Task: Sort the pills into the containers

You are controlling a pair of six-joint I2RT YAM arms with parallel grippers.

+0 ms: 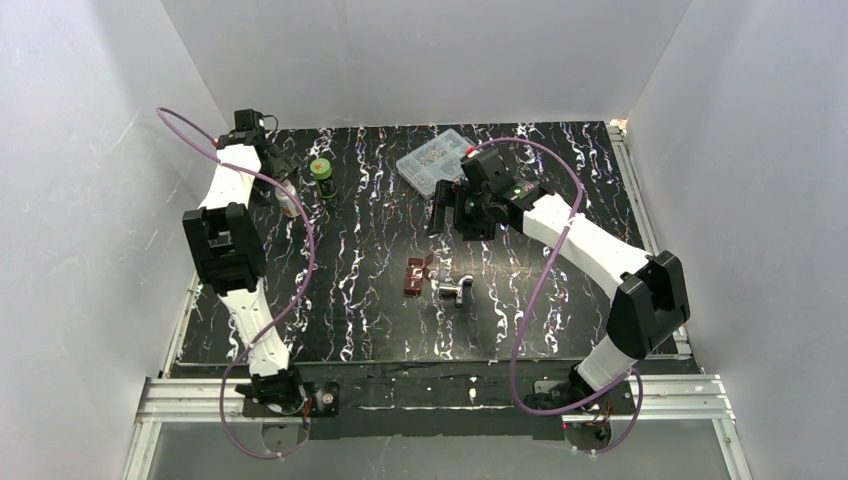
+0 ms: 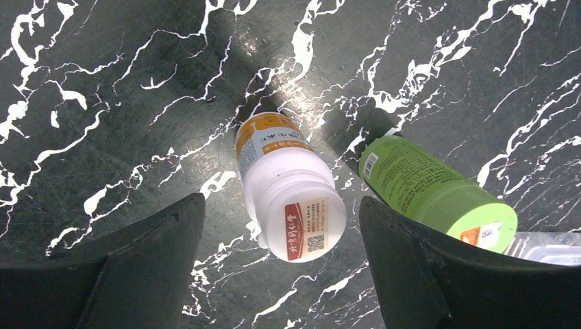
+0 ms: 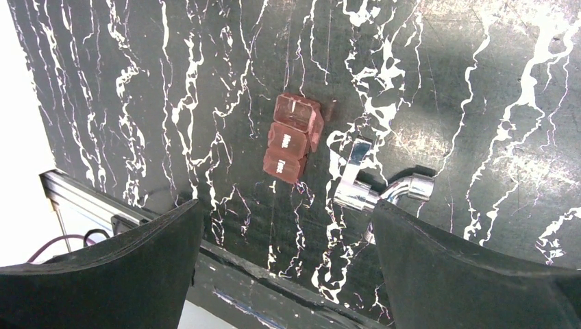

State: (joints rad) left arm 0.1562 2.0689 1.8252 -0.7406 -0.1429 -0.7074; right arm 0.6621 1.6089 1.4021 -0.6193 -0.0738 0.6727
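1. L gripper (image 2: 281,204): fingers spread wide, nothing held. White bottle (image 2: 288,192) sits between them with a gap each side, cap end toward the cam, nearer the finger on the green-bottle side.
2. Green bottle (image 2: 431,193) is just outside that same finger, v. close to it.
3. Step in hand (judged): L grip on the white bottle. To do it well, centre the bottle between the fingers first, then close slowly on the straight body, not the cap rim. Keep the outer finger off the green bottle, as a nudge could tip it.
4. R gripper (image 3: 286,205): fingers at full spread, empty, hanging above the table (image 3: 479,103). Red-brown case (image 3: 291,139) lies ahead of the fingertips, roughly mid-gap and well apart from both. Silver metal piece (image 3: 356,190) is just beside it, toward the other finger.
5. Materials: both bottles are smooth plastic cylinders w/ paper labels, so probably slippery and apt to twist in a loose grip. The case is flat, translucent and segmented w/ pale marks. The metal piece is shiny w/ a bent elbow. The tabletop is dark marble-look, somewhat glossy.
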